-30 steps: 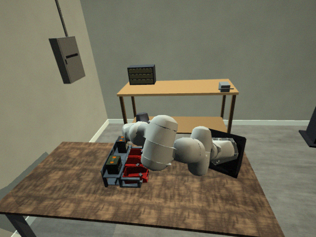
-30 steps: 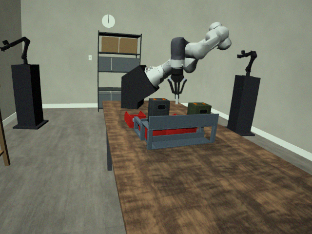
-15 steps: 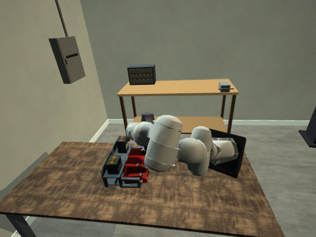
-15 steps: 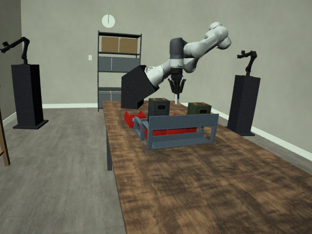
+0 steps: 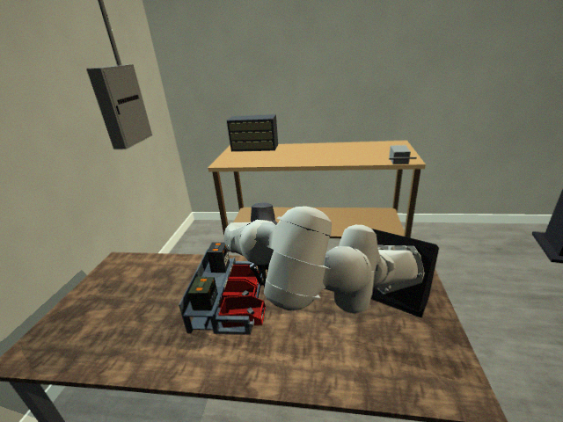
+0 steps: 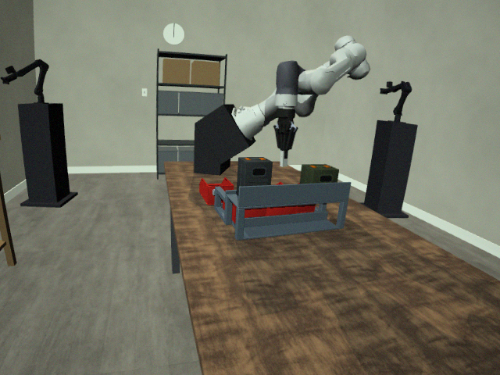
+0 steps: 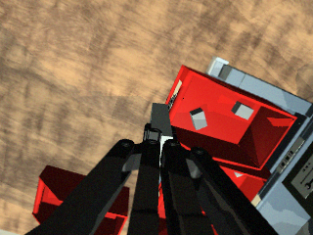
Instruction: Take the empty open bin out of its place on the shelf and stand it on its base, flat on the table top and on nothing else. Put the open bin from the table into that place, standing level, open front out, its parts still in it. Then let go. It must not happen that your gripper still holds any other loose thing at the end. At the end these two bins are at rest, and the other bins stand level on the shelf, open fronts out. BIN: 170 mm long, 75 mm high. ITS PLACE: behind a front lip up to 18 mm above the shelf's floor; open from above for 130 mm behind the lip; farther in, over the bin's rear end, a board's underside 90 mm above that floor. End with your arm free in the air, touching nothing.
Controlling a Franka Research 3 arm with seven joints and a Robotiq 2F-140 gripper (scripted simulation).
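The grey shelf (image 6: pixel 282 208) stands on the table with red open bins in its lower row. In the wrist view the end bin (image 7: pixel 225 117) sits in the shelf with two grey parts inside, and a second bin (image 7: pixel 245 183) is beside it. Another red bin stands on the table top beside the shelf, and it also shows in the exterior view (image 6: pixel 213 187). I see no parts in the bit of it that is visible. My gripper (image 7: pixel 157 115) is shut on a small grey-white block. It hangs above the front rim of the end bin, also visible in the exterior view (image 6: pixel 284 161).
A black box (image 6: pixel 254 171) and a green box (image 6: pixel 319 173) stand on the shelf's upper board. The robot's black base (image 6: pixel 218 139) is at the table's far end. In the top view the arm (image 5: pixel 300 267) hides the gripper and the bin on the table.
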